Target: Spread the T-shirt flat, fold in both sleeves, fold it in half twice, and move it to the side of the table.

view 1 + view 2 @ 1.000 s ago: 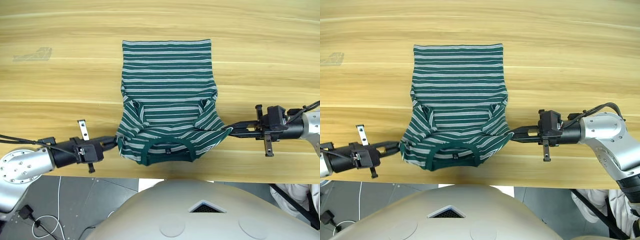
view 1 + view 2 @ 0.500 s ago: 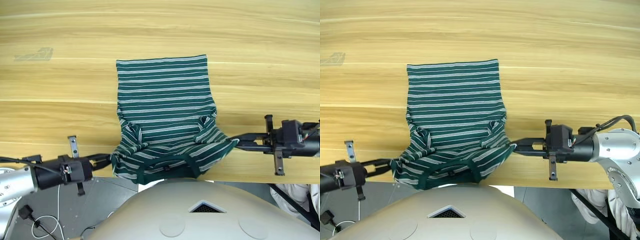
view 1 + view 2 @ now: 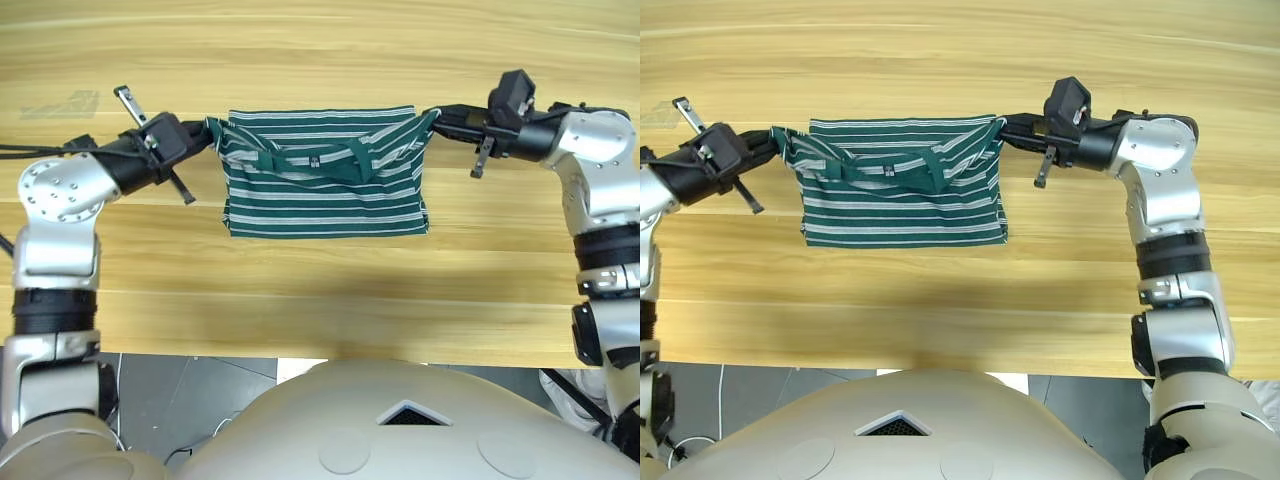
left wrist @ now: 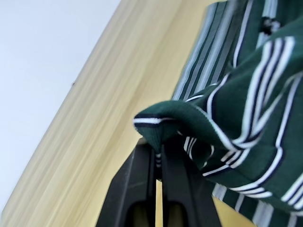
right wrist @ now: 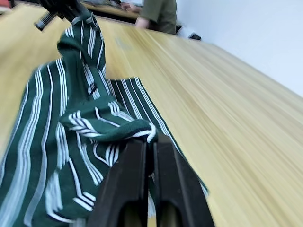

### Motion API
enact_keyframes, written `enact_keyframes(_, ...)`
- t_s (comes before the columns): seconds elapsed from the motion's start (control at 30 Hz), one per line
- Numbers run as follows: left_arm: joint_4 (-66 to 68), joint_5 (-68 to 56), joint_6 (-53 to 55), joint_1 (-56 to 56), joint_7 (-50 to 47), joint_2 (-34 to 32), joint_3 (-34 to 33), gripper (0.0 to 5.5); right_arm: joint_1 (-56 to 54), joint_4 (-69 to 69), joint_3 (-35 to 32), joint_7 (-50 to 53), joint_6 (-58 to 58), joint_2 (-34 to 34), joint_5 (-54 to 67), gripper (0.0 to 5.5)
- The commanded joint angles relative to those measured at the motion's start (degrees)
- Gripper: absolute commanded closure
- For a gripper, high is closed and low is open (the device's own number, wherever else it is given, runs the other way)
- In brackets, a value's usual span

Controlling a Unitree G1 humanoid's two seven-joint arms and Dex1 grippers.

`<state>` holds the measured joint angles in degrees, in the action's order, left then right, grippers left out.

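Note:
A dark green T-shirt with white stripes [image 3: 325,195] lies folded in half on the wooden table [image 3: 320,290], collar edge at the far side. My left gripper [image 3: 210,131] is shut on the shirt's far left corner, and my right gripper [image 3: 432,117] is shut on the far right corner. Both corners are held slightly above the table, with the neckband [image 3: 313,160] sagging between them. In the left wrist view the black fingers [image 4: 149,161] pinch a fold of striped cloth [image 4: 236,118]. In the right wrist view the fingers [image 5: 142,161] clamp a similar fold [image 5: 104,125].
A faint grey mark [image 3: 62,106] sits on the table at the far left. Bare wood surrounds the shirt on every side. The table's near edge [image 3: 300,355] runs just in front of me.
Both grippers carried the shirt's near edge up and away from me, over the far half. The shirt went from lying at full length to being folded in half.

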<state>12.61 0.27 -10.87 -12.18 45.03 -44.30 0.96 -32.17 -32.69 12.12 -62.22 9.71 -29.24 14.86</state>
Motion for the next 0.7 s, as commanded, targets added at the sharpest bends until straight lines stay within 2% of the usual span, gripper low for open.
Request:
enact_keyframes(0.03, 9.3, 2.3, -3.4, -6.3, -3.6, 3.5, 1.1, 5.5, -7.2, -14.9, -0.8, 1.7, 6.7, 3.9, -4.6, 5.48)
enact_keyframes(0.27, 17.4, 2.9, -6.6, -8.0, -4.3, 6.6, 2.6, 5.5, -11.2, -27.6, -2.0, 3.1, 12.0, 6.7, -9.2, 5.48)
enact_keyframes(0.3, 19.2, 3.2, -6.8, -8.7, -5.2, 7.3, 2.7, 5.15, -11.2, -28.6, -2.0, 3.7, 12.2, 6.9, -9.9, 5.13)
enact_keyframes(0.4, 28.1, 5.8, -8.0, -13.6, -13.7, 10.4, 2.1, 4.75, -11.8, -31.3, -3.1, 10.5, 14.1, 7.0, -12.2, 4.68)
enact_keyframes(0.5, 38.8, 8.1, -9.6, -19.4, -25.3, 13.0, 1.1, 4.3, -12.5, -33.6, -4.2, 23.6, 16.3, 6.7, -15.9, 4.16)
enact_keyframes(0.6, 45.3, 8.4, -11.4, -21.8, -29.9, 14.6, 0.8, 3.75, -11.8, -35.0, -3.3, 32.5, 17.8, 6.7, -20.0, 4.07)
enact_keyframes(0.7, 47.6, 7.8, -14.0, -21.1, -29.8, 15.5, 0.7, 3.33, -9.6, -35.2, -3.1, 35.2, 19.1, 7.4, -21.7, 4.07)
